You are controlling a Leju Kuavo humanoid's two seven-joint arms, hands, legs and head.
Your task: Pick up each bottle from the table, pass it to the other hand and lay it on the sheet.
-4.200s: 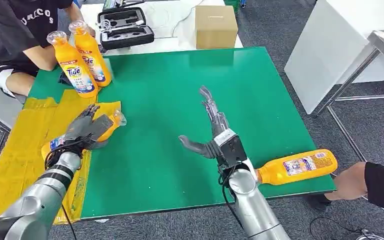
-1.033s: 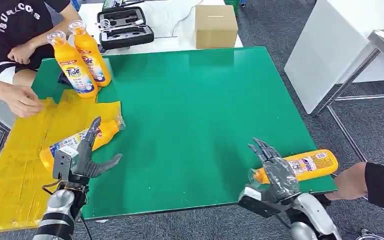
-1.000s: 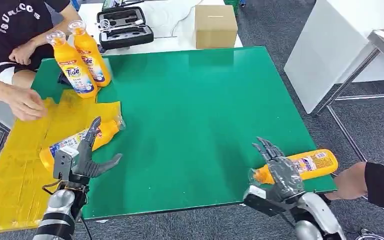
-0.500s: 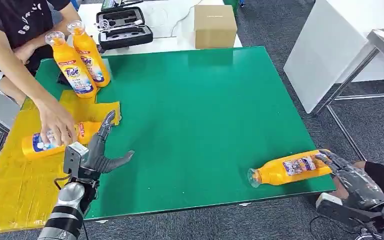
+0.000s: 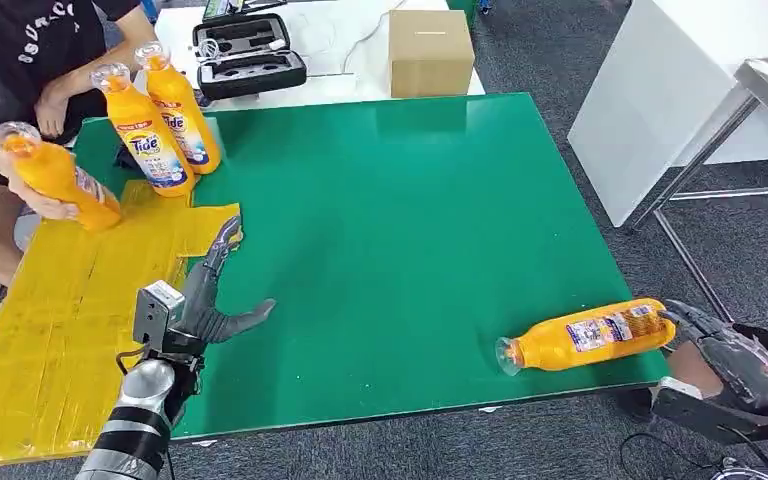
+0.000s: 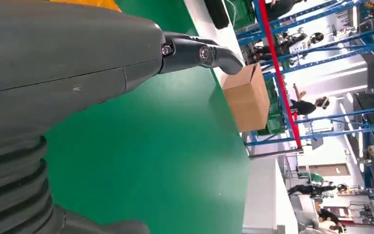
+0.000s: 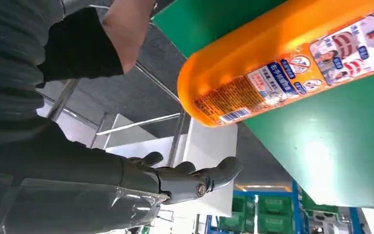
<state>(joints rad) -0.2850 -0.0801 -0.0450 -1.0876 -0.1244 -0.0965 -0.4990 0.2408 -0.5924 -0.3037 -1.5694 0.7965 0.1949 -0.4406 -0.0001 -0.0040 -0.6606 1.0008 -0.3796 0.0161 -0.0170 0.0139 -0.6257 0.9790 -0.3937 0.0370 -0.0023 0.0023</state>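
An orange bottle (image 5: 585, 336) lies on its side at the green table's near right corner; its base and label (image 7: 292, 63) fill the right wrist view. My right hand (image 5: 728, 362) hovers open just past the bottle's base, off the table edge, fingers (image 7: 190, 179) spread and empty. My left hand (image 5: 205, 305) stands open over the green surface beside the yellow sheet (image 5: 60, 330), thumb (image 6: 199, 51) out, holding nothing. A person at the far left holds another orange bottle (image 5: 55, 175) above the sheet. Two more bottles (image 5: 165, 125) stand upright at the sheet's far end.
A person's sleeve and hand (image 7: 102, 39) sit close behind my right hand at the table's right corner. A cardboard box (image 5: 430, 52) and a black case (image 5: 250, 58) rest on the white table beyond. A white cabinet (image 5: 680, 90) stands to the right.
The person has lifted the bottle that lay on the sheet and carried it to the far left. My right hand swung from over the lying bottle's neck out past its base.
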